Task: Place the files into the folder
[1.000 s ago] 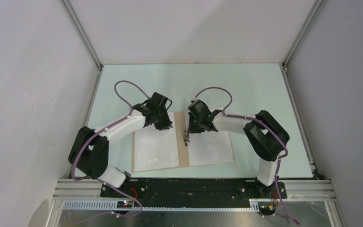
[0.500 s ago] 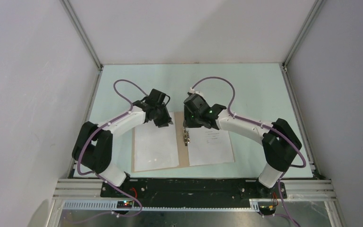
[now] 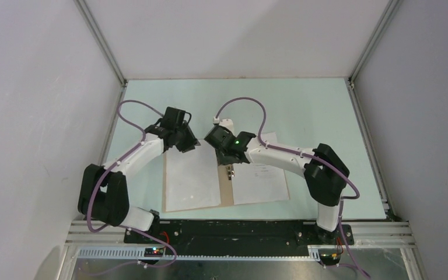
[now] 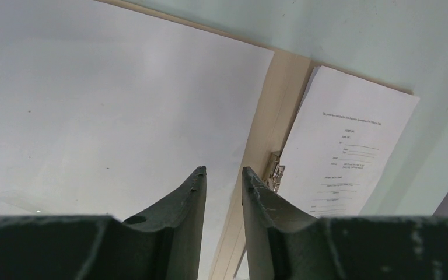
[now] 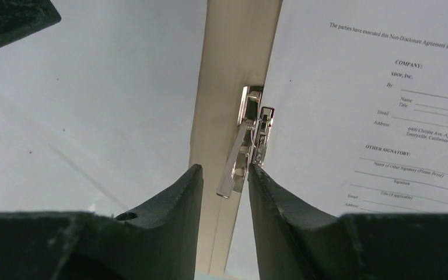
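Right gripper (image 5: 224, 172) first: its fingers stand apart with nothing between them, poised right over the metal clip (image 5: 248, 140) on the spine, the clip's lever showing in the gap just past the tips. Over on the other side, the left gripper (image 4: 223, 173) is parted too and empty, hanging above the blank sheet (image 4: 111, 99) near its spine-side edge. Both files are already lying on the open folder (image 5: 227, 58): the blank sheet on the left flap, the printed sheet (image 5: 373, 87) on the right, its inner edge right up against the clip, though whether it is tucked under I cannot tell. This looks like the clip stage, so here's the play: the right fingers should straddle the lever alone, come down square to the spine and stay off the paper edge, because thin sheets will buckle or skid if nudged. The left gripper could usefully pin the blank sheet flat while that happens. On the pale green table (image 3: 239, 99), the tally: two grippers, two sheets, one folder, one clip.
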`<state>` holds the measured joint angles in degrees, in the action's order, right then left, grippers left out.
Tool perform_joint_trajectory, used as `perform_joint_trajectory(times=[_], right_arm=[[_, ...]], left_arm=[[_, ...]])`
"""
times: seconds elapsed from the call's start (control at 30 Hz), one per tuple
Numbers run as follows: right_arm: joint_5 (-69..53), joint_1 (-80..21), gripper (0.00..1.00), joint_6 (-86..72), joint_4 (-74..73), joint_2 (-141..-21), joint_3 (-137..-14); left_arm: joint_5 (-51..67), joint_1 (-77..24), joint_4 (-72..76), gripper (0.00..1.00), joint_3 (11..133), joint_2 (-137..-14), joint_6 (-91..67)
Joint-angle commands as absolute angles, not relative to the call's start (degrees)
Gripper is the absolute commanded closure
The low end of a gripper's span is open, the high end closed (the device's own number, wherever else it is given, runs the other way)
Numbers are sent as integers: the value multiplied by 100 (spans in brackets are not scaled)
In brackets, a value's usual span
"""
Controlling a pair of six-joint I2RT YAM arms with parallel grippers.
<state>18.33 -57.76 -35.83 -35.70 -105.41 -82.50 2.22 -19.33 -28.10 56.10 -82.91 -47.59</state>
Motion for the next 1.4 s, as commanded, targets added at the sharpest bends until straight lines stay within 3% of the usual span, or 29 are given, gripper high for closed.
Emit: perform_joint_trajectory(times=[0.0, 0.73, 1.03, 1.37], right_arm=[[2333, -5927, 61, -3373, -3985, -10825, -8735], [2011, -6046, 68, -3428, -3817, -10920, -8259], [2003, -6034, 82, -3502, -3736, -10747, -8008], [1773, -6038, 87, -3474, -3167, -10253, -7110]], left_arm=[[289, -1870, -2740, 66, 5454, -7966, -4781], [310, -1851, -2612, 67, 5172, -8065, -4860], [358, -2028, -2471, 67, 5152, -8304, -4976], [538, -2766, -2308, 67, 5584, -9081, -5495]])
